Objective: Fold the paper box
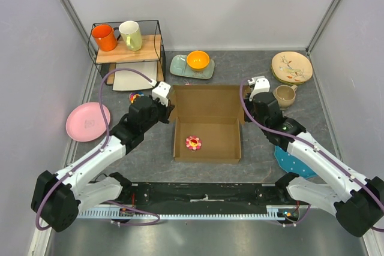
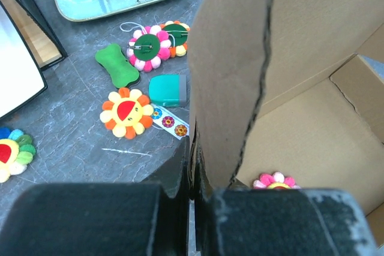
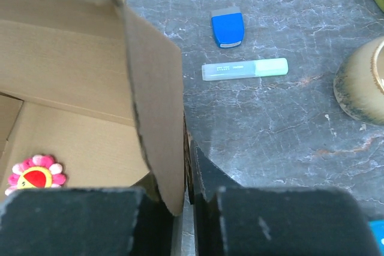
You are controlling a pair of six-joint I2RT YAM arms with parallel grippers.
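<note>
the left gripper (image 2: 191, 169) has its jaws together on a thin upright side flap of the paper box (image 2: 312, 118). the cardboard edge runs down into the slit between them, so it reads as a pinch. the right gripper (image 3: 183, 175) has the opposite flap standing between its jaws. they sit close, but a dark sliver shows beside the card, and i cannot tell whether they bite or only bracket it.

both flaps look like the ears at the ends of the lid panel, which stands up on the far side of the tray. the box sits in the middle of the table (image 1: 150, 154) between the two arms, open upward, with a flower charm (image 1: 193, 142) lying in the tray near its left wall.

the step in hand seems to be standing the lid's ears up, ahead of closing. the next move probably calls for both ears creased inward evenly, square to the lid. the lid can then swing over the tray with the ears slipping inside the side walls. the right side likely needs a firm hold first.
</note>
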